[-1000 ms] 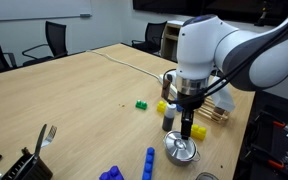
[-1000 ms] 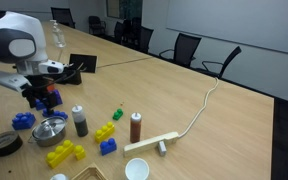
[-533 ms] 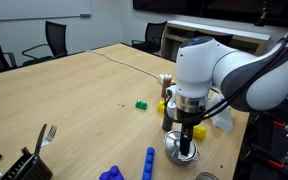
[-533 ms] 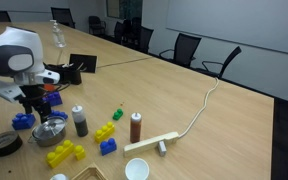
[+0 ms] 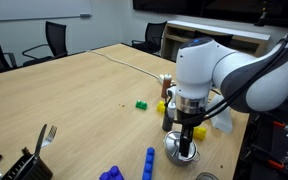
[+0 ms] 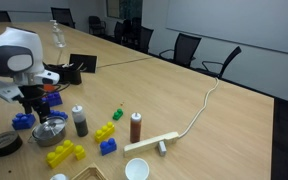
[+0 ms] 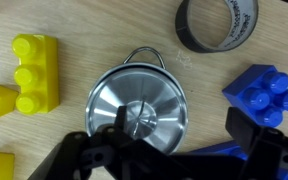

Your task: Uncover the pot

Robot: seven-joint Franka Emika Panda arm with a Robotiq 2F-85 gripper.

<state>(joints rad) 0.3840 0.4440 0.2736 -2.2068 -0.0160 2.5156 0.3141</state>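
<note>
The pot [image 5: 181, 153] is a small, shallow, round vessel of shiny steel. It stands on the wooden table [image 5: 74, 95] directly beneath the pincer [image 5: 187, 134]. A round steel lid [image 7: 162, 92] with a central knob [image 7: 137, 117] covers it completely, so its contents are hidden. In the wrist view a thin wire loop [image 7: 144, 52] projects from the far edge of the lid. The polished lid surface shows bright reflections.

The pincer [image 7: 176, 126] hangs low over the lid with its jaws apart and nothing held between them. One dark finger [image 7: 109, 140] lies just beside the knob. The other finger [image 7: 246, 132] lies out past the lid's rim.

Objects around the pincer, wrist view:
- A stack of yellow bricks [image 7: 32, 72] lies to one side of the pot.
- A blue brick [image 7: 266, 92] lies to the opposite side, near the outer finger.
- A black tape ring [image 7: 220, 24] lies beyond the pot, lying flat.

In an exterior view the pot [image 6: 49, 131] sits below the pincer [image 6: 38, 106]. A grey-topped shaker [image 6: 80, 121] stands just beside it. A brown shaker [image 6: 136, 127] and a white mug [image 6: 136, 170] stand well apart from the pincer. The mug is upright, mouth upward, and what it holds cannot be made out.
</note>
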